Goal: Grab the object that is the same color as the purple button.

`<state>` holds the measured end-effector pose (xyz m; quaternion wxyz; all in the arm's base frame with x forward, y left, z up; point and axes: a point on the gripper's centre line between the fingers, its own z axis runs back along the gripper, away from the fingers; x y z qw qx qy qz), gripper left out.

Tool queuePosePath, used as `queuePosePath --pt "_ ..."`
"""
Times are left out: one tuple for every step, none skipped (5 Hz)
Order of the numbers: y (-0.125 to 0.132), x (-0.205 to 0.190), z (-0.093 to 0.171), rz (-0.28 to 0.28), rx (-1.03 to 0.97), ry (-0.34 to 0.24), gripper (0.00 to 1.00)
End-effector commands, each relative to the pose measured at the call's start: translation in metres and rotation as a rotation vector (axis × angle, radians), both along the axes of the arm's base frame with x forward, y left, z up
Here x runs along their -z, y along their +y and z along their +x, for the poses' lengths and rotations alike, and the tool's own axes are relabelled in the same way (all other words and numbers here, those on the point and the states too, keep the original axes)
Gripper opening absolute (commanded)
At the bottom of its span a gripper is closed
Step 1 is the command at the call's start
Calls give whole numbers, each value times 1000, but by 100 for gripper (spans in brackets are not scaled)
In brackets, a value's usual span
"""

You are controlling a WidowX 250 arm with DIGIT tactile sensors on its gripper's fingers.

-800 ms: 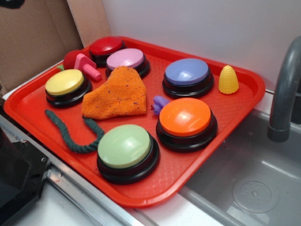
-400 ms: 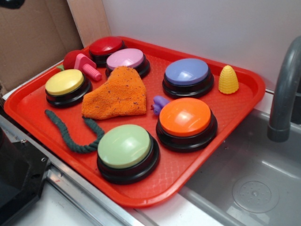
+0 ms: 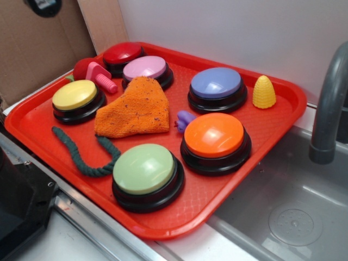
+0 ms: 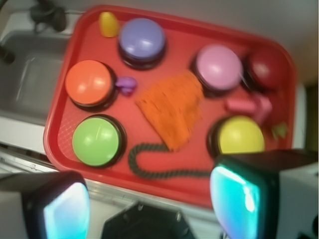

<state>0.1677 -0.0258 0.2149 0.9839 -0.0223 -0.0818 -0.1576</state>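
- Purple toy (image 3: 185,119) in the exterior view lies on the red tray (image 3: 283,117), touching the orange button (image 3: 215,137), near the purple button (image 3: 217,84); its matching colour makes it my target.
- Wrist view: gripper (image 4: 149,199) hangs high above the tray, fingers (image 4: 239,199) spread apart, holding nothing; toy (image 4: 126,85) is far.

You see the pale surface (image 3: 65,239) carrying the red tray (image 3: 228,190), which lies directly on it beside the sink (image 3: 293,206), well below the gripper (image 4: 149,199).
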Motion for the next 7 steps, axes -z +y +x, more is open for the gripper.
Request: queuePosePath --pt "-8 21 40 12 433 -118 100" --pt "-12 37 45 32 604 -135 100" --pt "-11 53 50 42 733 -153 100" --pt "-11 81 63 -8 868 -148 100" --pt "-20 103 72 18 959 -155 100" --pt "-28 117 79 26 1079 -182 100" --pt "-36 135 80 24 1117 -168 100"
